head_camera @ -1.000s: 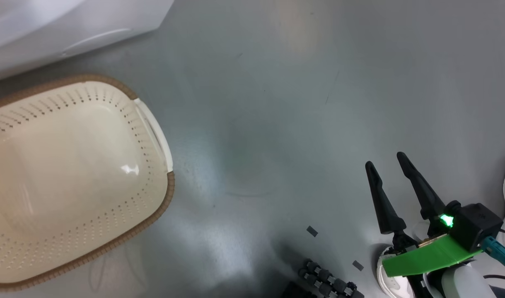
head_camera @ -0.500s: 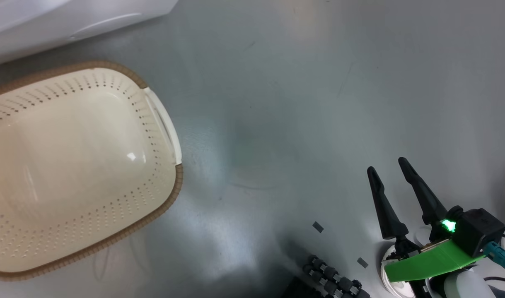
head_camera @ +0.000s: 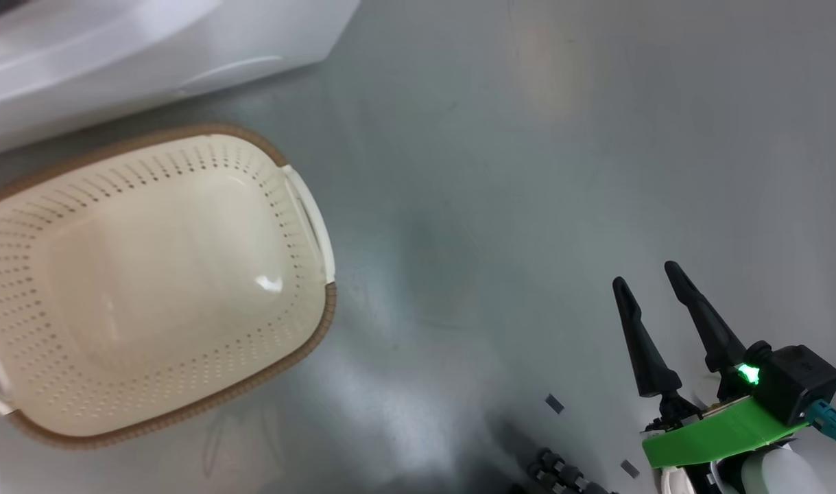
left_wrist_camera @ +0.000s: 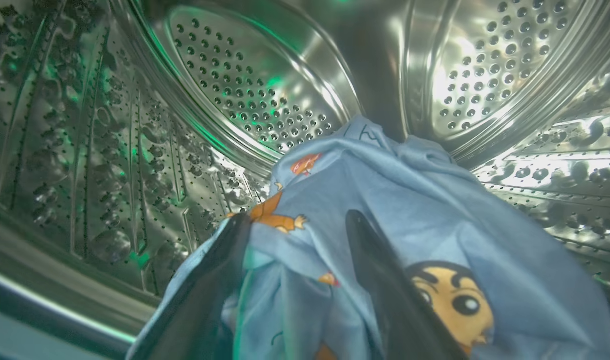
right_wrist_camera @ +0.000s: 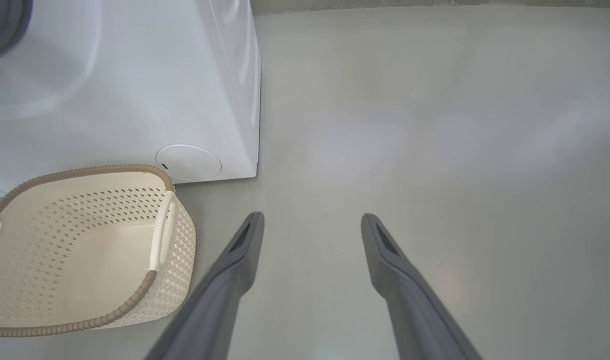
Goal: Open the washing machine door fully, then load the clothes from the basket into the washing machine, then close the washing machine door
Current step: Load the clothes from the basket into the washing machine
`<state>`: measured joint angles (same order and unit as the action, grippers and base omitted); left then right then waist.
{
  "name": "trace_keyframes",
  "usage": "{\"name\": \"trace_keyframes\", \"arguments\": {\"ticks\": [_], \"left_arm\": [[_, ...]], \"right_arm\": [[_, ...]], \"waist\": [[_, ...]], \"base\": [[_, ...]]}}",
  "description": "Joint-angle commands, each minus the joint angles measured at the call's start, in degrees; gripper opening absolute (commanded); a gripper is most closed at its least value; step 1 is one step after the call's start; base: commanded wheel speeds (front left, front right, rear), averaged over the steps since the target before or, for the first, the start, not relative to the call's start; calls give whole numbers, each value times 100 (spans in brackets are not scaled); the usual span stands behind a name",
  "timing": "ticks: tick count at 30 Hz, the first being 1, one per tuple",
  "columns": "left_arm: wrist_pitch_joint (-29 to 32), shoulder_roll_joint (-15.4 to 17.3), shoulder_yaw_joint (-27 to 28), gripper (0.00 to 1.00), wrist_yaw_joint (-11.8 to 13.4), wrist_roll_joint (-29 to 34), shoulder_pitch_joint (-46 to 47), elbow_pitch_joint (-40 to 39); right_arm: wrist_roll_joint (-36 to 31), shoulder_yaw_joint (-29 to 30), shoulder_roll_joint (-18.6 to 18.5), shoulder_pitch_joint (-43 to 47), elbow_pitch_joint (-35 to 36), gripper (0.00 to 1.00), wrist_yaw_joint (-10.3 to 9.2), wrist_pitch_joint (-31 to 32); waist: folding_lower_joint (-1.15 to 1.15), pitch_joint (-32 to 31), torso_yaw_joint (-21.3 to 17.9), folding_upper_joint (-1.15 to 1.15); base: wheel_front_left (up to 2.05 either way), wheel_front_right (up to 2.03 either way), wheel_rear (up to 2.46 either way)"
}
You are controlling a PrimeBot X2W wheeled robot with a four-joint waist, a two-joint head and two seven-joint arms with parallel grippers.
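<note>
Right gripper (head_camera: 645, 274): two long, tapered black fingers (head_camera: 640, 343), bright green bracket (head_camera: 719, 432), glowing green light (head_camera: 748, 374), teal plug (head_camera: 829, 418).

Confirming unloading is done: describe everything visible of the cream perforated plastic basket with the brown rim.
The cream-white perforated plastic basket is a rounded rectangle: rows of small holes in its walls, a smooth glossy bottom, a brown woven-look rim and two white side handles. It stands upright on the grey floor, close by the white washing machine, and it is empty. The right gripper hangs open well to its side, not touching it.
</note>
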<state>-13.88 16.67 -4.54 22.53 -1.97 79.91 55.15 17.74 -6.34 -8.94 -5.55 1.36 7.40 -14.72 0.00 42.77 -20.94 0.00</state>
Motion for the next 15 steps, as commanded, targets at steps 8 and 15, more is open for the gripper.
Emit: {"name": "trace_keyframes", "arguments": {"ticks": [8,15], "left_arm": [[-104,-375,146,100,-95,-423,-594,67],[-110,-729,95,100,-258,-533,-1224,-623]], "right_arm": [[-93,-10,-217,234,123,100,9,-28],[-147,90,-270,186,116,100,9,-28]], "waist": [[0,-639,565,0],[0,-774,868,0]], "base": [[0,0,0],[0,0,0]]}}
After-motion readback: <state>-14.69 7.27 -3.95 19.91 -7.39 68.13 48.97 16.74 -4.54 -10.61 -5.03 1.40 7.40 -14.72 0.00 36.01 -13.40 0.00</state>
